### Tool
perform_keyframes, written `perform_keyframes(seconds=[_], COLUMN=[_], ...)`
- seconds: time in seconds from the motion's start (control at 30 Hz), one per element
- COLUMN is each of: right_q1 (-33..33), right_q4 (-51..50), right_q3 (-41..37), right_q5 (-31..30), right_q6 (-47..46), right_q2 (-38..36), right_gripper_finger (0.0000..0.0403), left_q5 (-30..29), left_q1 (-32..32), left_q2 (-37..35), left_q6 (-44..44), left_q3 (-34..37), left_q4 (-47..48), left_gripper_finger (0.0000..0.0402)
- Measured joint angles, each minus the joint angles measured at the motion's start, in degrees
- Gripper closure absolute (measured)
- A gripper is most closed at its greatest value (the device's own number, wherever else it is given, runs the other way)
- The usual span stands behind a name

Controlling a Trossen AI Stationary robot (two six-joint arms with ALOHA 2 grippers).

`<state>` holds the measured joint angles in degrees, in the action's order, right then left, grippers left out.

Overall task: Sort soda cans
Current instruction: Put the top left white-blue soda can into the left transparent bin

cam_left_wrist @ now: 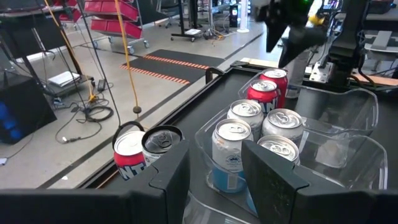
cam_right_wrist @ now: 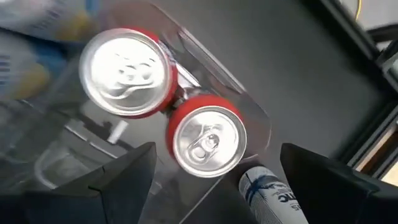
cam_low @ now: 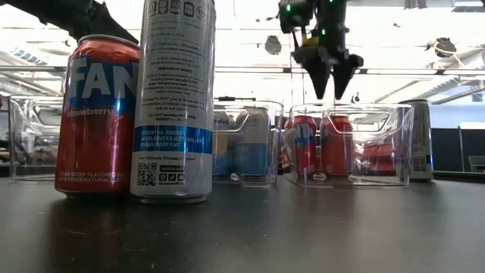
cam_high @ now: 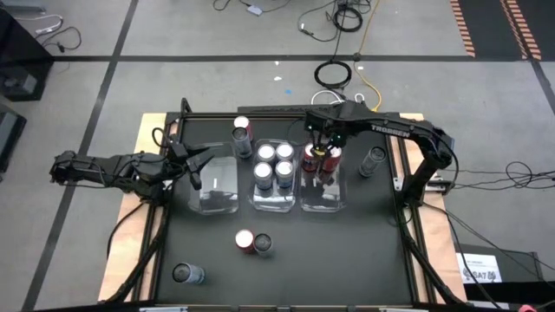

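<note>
Though masked overhead, right end effector [cam_right_wrist: 211, 171] spread empty above two red cans [cam_right_wrist: 208, 140].

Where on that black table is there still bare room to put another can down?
Free: the left bin is empty, and the mat lies bare near the front-right corner. Crowded: the middle bin with four cans, and the right bin under the right gripper's fingers.

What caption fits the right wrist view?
Open right pincer hovering above two red cans standing in a clear bin.
</note>
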<state>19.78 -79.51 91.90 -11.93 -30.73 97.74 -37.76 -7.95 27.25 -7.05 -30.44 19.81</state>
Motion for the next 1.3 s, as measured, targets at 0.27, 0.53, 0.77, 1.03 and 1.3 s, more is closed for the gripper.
perform_keyframes(seconds=[0.27, 0.53, 0.77, 1.03, 1.3], right_q1=[-5.21, -12.74, -18.07, -18.15, -17.87], right_q4=[3.46, 25.25, 59.92, 72.4, 71.69], right_q3=[-2.31, -29.51, -48.27, -51.06, -51.08], right_q5=[3.37, 4.51, -5.43, -7.4, -10.7], right_q6=[2.49, -8.68, -12.59, 1.11, 5.42], right_q2=[-11.53, -35.68, -48.62, -46.06, -43.61], right_gripper_finger=[0.0067, 0.0067, 0.0067, 0.0067, 0.0067], left_q5=[0.0, 0.04, 0.11, 0.06, -0.11], left_q1=[0.0, -0.01, 0.0, 0.11, 2.44], left_q2=[-0.01, 0.1, 1.18, 2.64, 5.29], left_q6=[-0.02, -1.28, -6.07, -6.2, -6.1], left_q3=[0.0, 0.0, 0.0, 0.0, -0.73], left_q4=[0.0, -0.62, -8.34, -17.31, -26.56], left_gripper_finger=[0.0246, 0.0246, 0.0246, 0.0246, 0.0246])
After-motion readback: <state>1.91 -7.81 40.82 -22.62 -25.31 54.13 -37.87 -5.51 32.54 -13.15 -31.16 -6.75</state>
